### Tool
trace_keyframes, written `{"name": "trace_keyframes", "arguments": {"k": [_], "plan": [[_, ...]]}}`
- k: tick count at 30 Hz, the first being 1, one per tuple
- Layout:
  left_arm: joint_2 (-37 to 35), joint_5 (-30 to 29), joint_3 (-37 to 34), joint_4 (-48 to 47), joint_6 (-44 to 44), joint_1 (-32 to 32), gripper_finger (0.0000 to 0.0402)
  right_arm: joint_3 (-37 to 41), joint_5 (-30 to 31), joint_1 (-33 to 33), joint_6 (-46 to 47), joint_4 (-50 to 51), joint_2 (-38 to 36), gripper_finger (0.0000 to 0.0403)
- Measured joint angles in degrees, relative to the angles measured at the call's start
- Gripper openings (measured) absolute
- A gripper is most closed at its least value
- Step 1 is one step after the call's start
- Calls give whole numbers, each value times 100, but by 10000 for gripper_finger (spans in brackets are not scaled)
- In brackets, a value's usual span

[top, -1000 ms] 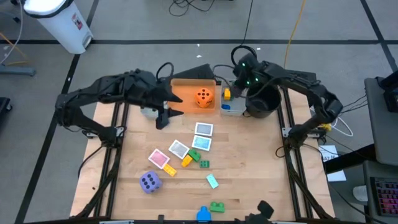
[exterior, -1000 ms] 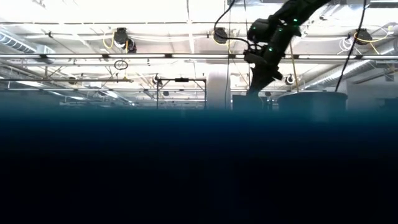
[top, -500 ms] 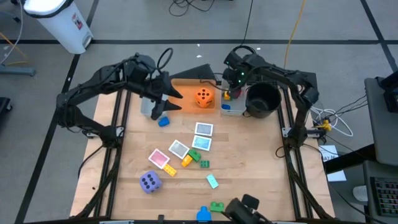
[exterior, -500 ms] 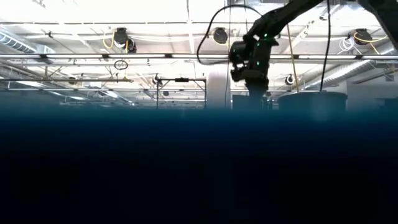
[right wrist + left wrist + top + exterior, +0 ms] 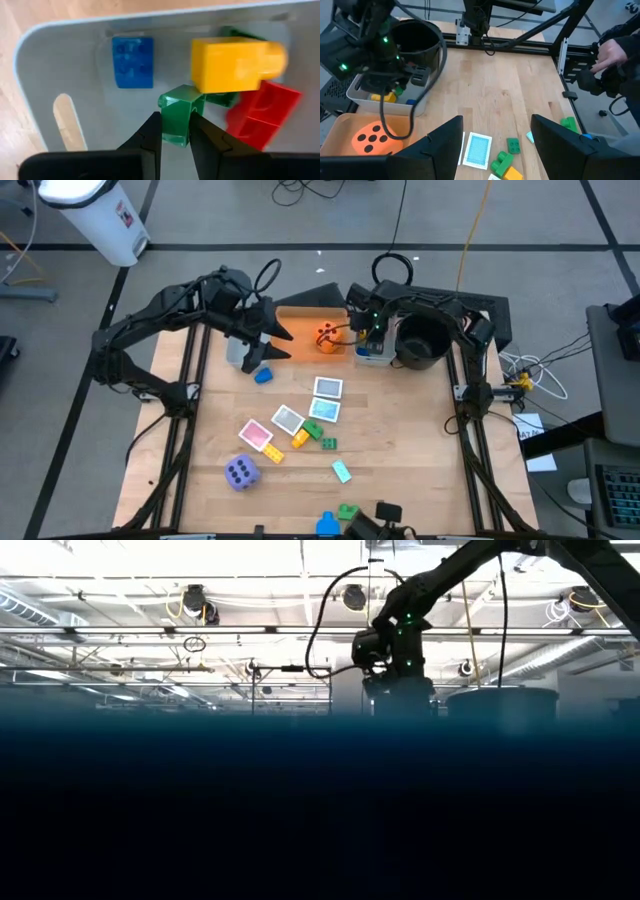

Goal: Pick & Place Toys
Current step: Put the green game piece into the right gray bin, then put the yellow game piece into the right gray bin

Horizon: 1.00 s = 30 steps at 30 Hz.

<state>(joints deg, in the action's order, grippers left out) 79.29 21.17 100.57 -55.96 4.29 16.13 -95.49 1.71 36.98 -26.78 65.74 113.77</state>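
Your right gripper (image 5: 175, 131) grasps a small green brick (image 5: 180, 114) between its jaws, above the grey bin (image 5: 65, 65). In that bin lie a blue brick (image 5: 132, 61), a yellow brick (image 5: 232, 62) and a red brick (image 5: 260, 115); the yellow one sits just beside the held green brick.

In the high view the grey bin (image 5: 372, 356) stands between the orange bin (image 5: 300, 320) and the black bowl (image 5: 422, 340). The orange die (image 5: 326, 337) lies in the orange bin, partly covered by your right arm's cable.

Your left gripper (image 5: 272, 340) hangs at the orange bin's left edge, jaws apart and empty, with a blue brick (image 5: 262, 376) on the desk (image 5: 400, 440) just below it.

Mid-desk lie several picture cards (image 5: 327, 388), a yellow brick (image 5: 299, 439) and green bricks (image 5: 328, 442). The purple die (image 5: 241, 471) sits nearer the front left. At the front edge are another green brick (image 5: 348, 510) and a blue one (image 5: 326, 526).

A person's hands (image 5: 610, 55) hold a dark device beyond the desk's edge.

Against the earlier frames: your right gripper has come down lower over the grey bin. Your left arm has drawn back toward the orange bin, and the blue brick below it now shows clear.
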Motion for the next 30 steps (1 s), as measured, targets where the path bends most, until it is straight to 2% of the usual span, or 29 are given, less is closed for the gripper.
{"name": "trace_keyframes", "arguments": {"k": [5,13,20,22,26,30], "plan": [[0,0,0,-3,-69,-8,241,227,140,-21,-45,-301,-29,60],[0,-2,0,-9,-112,-8,241,237,151,-3,39,-164,-26,66],[0,-2,0,-8,-161,-8,241,239,161,-73,10,-162,-74,122],[0,-2,0,-7,-160,-8,241,239,365,-83,12,-190,-188,140],[0,-4,0,-2,-161,-8,241,239,753,-87,52,-253,-578,165],[0,-4,0,-1,-161,-8,241,239,417,-104,347,-405,-1252,176]]}}
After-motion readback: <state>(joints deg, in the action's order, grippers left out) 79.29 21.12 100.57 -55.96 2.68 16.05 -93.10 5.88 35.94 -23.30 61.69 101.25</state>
